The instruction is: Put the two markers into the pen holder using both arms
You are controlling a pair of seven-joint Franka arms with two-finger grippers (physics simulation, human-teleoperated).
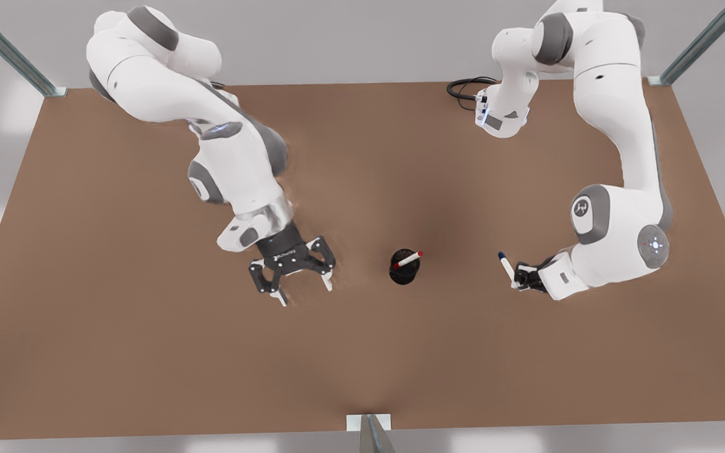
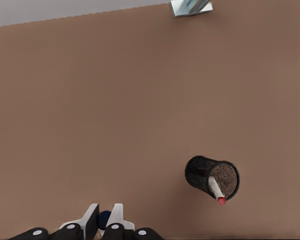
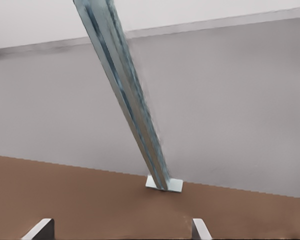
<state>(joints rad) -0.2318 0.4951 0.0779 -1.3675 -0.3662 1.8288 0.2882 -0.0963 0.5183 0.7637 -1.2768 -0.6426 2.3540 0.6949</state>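
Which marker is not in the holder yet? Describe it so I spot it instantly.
On the brown table, look toward the front view's right of the black pen holder. There the left gripper clamps the blue-capped marker; the red-capped marker already sits inside.

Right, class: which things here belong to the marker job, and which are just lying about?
Job: slim white red-capped marker, leaning in the black mesh pen holder; white blue-capped marker, gripped by the left end effector; open right end effector.
Lying about: black cable loop; grey metal frame post.
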